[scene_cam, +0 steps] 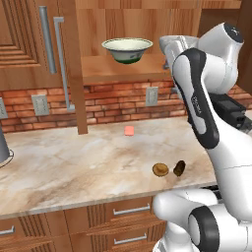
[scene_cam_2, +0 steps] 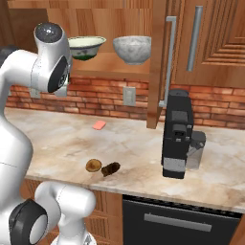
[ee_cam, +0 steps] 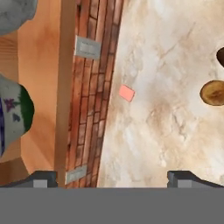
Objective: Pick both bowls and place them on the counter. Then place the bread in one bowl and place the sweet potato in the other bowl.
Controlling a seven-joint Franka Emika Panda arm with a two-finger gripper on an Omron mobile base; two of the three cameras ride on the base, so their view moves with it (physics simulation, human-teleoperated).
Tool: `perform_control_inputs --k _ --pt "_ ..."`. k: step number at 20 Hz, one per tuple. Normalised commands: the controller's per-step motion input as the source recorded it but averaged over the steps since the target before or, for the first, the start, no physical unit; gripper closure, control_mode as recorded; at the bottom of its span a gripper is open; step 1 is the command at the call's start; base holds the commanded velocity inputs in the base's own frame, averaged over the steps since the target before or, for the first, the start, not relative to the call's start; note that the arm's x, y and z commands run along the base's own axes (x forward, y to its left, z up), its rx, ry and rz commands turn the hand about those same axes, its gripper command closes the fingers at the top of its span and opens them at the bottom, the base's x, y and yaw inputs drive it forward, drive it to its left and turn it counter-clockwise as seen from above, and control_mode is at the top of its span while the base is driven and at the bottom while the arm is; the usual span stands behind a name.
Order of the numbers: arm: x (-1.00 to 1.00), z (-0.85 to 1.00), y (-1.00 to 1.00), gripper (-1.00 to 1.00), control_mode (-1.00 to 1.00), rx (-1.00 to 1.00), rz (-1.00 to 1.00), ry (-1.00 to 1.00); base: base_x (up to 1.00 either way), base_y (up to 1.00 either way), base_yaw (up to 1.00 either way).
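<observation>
Cream-white bowl with green foot (scene_cam_2: pixel 85 47) and mottled grey stone bowl (scene_cam_2: pixel 132 49) are sitting upright on the wooden shelf (scene_cam_2: pixel 115 63); round tan bun (scene_cam_2: pixel 93 165) is lying just beside dark oblong sweet potato (scene_cam_2: pixel 111 168) on the marbled counter (scene_cam_2: pixel 57 139).

Cream-white bowl (scene_cam: pixel 127 49) sits up on the wooden shelf (scene_cam: pixel 123 71); down on the counter (scene_cam: pixel 74 167), bread (scene_cam: pixel 160 170) rests just beside sweet potato (scene_cam: pixel 179 168), pink square (scene_cam: pixel 129 130) at its eleven o'clock.

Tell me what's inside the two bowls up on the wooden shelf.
Cannot tell fully. The cream-white bowl shows a pale green inner wall with nothing rising above its rim; the grey stone-look bowl is seen from the side. Both bottoms are hidden by their walls. The bread and sweet potato lie on the counter.
</observation>
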Motion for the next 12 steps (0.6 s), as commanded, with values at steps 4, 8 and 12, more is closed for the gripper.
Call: perform_control_inputs --k 4,8,12 --pt "0.13 0.27 0.00 -1.00 -1.00 0.04 0.00 -0.16 0.00 0.00 0.00" --pt "0.17 0.15 0.01 -1.00 -1.00 0.00 0.00 -0.20 0.00 0.00 0.00" --pt "0.31 0.12 0.00 -1.00 -1.00 0.08 0.00 -0.08 0.00 0.00 0.00"
